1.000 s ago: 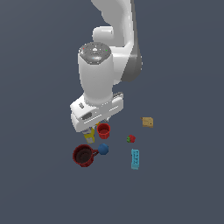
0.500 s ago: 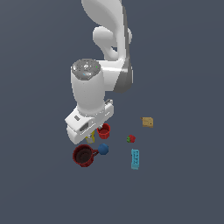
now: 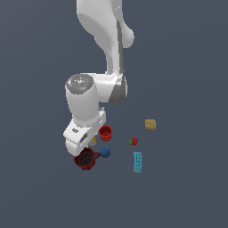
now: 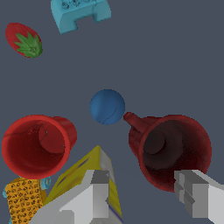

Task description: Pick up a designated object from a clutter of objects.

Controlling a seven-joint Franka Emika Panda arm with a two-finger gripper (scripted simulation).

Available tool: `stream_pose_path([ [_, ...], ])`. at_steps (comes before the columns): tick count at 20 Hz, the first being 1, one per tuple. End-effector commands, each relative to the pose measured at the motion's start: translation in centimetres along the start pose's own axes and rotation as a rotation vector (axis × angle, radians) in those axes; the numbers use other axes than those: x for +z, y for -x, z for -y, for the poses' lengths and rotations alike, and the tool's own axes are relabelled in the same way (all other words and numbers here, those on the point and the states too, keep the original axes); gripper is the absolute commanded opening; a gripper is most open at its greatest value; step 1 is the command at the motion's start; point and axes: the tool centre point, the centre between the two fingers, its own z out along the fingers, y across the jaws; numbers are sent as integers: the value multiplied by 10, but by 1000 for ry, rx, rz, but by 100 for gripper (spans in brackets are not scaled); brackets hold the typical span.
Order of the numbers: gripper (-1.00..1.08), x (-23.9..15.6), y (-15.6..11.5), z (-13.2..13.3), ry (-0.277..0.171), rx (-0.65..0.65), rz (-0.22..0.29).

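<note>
From the exterior view, my arm is bent low over the clutter and my hand hides much of it. The dark red mug (image 3: 85,159) sits on the table (image 3: 187,187) at the near edge of the group, partly under my hand, with the blue ball (image 3: 105,152) just beside it toward the exterior view's right and the red cup (image 3: 105,132) a little beyond. The strawberry (image 3: 133,141), cyan bar (image 3: 137,161) and tan block (image 3: 150,124) lie well apart. From here I cannot tell how my pincer stands.

The wrist view settles that: my pincer (image 4: 146,192) is wide and holds nothing, one finger (image 4: 97,192) over the yellow-white box (image 4: 94,175), the other over the mug's (image 4: 173,151) rim. The mug's handle points toward the ball (image 4: 107,106), and its dark interior is plain, as is an orange speckled piece (image 4: 24,199) that the exterior view hides. This view gives little sense of my height above the table.

To do this well, I judge I should shift away from the box so the mug's wall sits between my fingers, keep clear of the handle, then descend straight
</note>
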Motion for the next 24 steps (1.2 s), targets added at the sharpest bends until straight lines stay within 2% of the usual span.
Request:
stream_pose_path([
  [1,28,9,4,-5,9,-57,-4],
  [12,28,35,17,-17,33,-215,-12],
  [24,28,45,19,-19,37,-239,-13],
])
